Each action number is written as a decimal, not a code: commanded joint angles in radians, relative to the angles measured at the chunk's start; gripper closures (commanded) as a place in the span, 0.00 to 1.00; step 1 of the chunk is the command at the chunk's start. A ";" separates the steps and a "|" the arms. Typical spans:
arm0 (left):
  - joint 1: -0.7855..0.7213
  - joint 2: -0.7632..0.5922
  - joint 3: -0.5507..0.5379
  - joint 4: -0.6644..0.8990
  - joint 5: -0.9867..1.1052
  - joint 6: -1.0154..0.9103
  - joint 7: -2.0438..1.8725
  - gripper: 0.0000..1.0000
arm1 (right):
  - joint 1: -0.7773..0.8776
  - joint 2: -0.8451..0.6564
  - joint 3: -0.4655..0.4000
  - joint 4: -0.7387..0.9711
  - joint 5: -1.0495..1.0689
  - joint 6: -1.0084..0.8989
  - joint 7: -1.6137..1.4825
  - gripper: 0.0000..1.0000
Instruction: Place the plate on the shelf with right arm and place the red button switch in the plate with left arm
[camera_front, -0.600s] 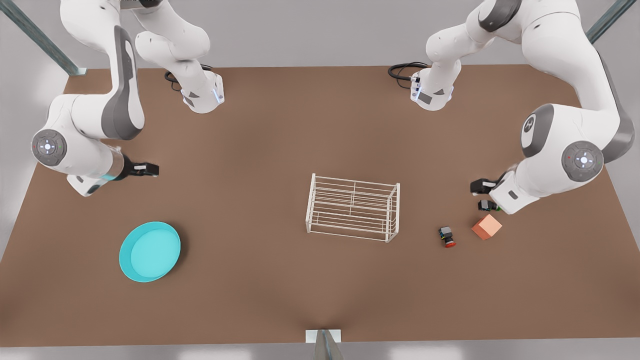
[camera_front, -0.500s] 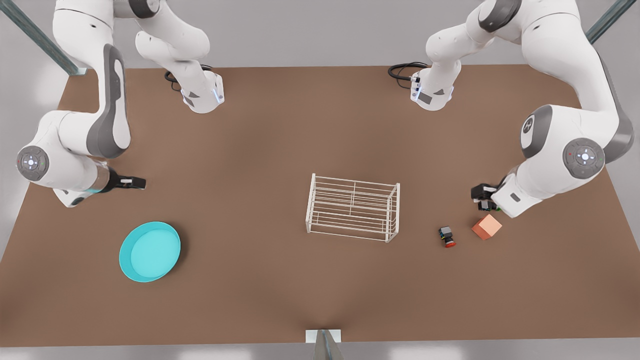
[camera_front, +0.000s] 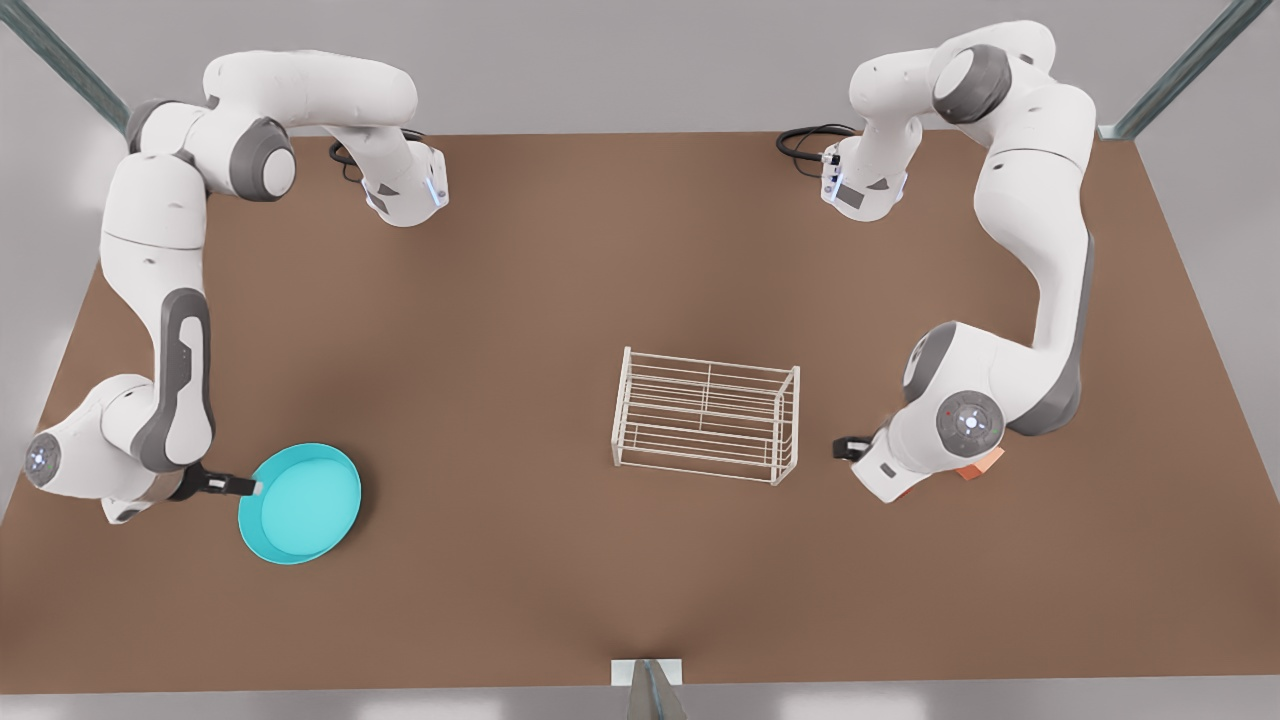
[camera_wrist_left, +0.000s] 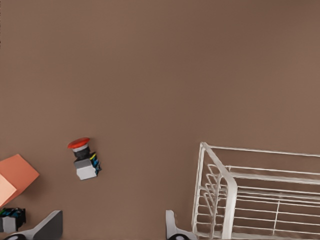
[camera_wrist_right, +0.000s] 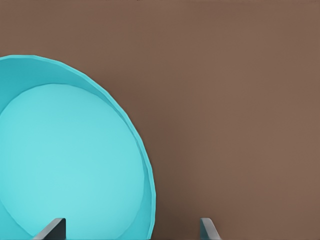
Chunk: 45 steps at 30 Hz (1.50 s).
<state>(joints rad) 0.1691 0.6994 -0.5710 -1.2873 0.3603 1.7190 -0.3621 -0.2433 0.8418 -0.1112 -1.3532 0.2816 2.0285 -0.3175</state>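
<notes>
Right claw (camera_front: 250, 487) sits at the plate (camera_front: 300, 503) rim on the front view's left, fingers (camera_wrist_right: 52, 229) spread, 1 over the dish and 1 outside the rim. Plate rests on the bench (camera_front: 520, 280). Left claw (camera_wrist_left: 112, 227) hangs spread near the red button switch (camera_wrist_left: 84, 158), which lies on the bench between the orange cube (camera_wrist_left: 15, 176) and the shelf (camera_front: 706, 414). Green switch (camera_wrist_left: 11, 219) sits beside the cube.

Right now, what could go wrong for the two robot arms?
The right gripper, open, straddles the plate rim; a shallow pinch might let the plate slip or tilt. The left gripper, open, hovers near the red button switch, with the orange cube and the shelf close, so it might bump them.
</notes>
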 joint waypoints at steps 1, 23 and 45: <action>0.004 0.006 0.020 -0.023 0.011 0.082 -0.206 0.00 | -0.001 0.026 0.010 0.003 0.011 0.128 -0.262 0.00; 0.173 0.095 0.020 -0.190 0.000 0.278 -0.199 0.00 | -0.017 0.072 0.011 0.034 0.094 0.075 -0.279 0.77; 0.225 0.077 0.020 -0.368 0.085 0.507 -0.190 0.00 | 0.272 -0.251 0.015 0.157 0.031 -0.406 0.379 0.81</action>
<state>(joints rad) 0.3956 0.7750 -0.5498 -1.6573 0.4329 2.2059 -0.5450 0.0074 0.6037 -0.0957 -1.1970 0.3223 1.7220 -0.4226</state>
